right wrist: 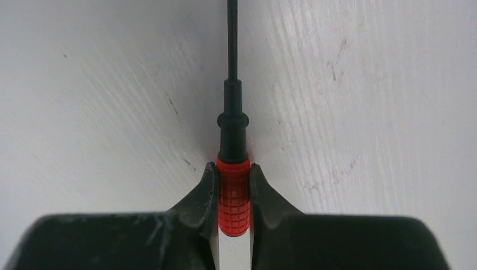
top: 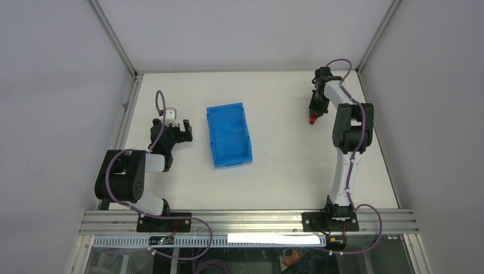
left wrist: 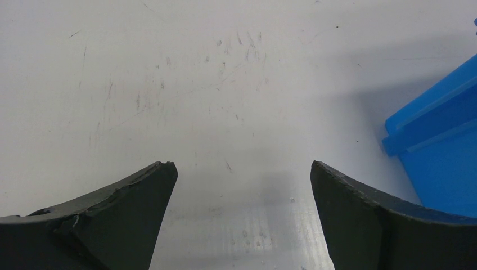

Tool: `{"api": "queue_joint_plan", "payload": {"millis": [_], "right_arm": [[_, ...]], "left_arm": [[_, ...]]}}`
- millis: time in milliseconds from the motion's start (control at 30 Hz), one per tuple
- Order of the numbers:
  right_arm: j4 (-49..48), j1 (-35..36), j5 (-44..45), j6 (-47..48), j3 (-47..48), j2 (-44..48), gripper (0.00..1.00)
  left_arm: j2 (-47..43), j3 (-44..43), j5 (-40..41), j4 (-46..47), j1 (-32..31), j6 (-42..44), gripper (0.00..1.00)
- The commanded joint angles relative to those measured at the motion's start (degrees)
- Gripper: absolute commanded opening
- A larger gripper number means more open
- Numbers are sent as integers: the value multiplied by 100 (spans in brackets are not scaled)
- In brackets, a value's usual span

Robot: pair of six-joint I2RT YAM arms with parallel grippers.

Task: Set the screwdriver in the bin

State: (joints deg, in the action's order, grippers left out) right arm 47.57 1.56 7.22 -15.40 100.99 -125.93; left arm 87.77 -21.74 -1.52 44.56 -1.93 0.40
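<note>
The screwdriver (right wrist: 233, 191) has a red ribbed handle, a black collar and a thin black shaft that runs up out of the right wrist view. My right gripper (right wrist: 233, 169) is shut on the red handle, low over the white table. From above, the right gripper (top: 313, 117) is at the far right of the table with the red handle (top: 312, 120) showing at its tip. The blue bin (top: 229, 135) stands in the middle and looks empty. My left gripper (top: 179, 132) is open and empty, just left of the bin. A corner of the bin (left wrist: 439, 146) shows in the left wrist view.
The table (top: 285, 165) is white and scratched, with a metal frame rail (top: 245, 220) along the near edge and grey walls on three sides. My left gripper (left wrist: 242, 169) has only bare table between its fingers.
</note>
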Motion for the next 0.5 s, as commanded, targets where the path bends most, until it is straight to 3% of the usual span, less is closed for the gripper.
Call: {"api": "queue_joint_plan", "payload": {"millis": [0,200,467], "right_arm": [[586,124,60,192,409,930,0],[1063,876,480,302,499,1929,0],[757,3160,853,-263,523,2808,0]], "left_arm": [[-143,-24,3,153,-47,-102,99],[-138,-24,4,150,-48,-102,99],[-139,-24,6,150,-44,-104,99]]}}
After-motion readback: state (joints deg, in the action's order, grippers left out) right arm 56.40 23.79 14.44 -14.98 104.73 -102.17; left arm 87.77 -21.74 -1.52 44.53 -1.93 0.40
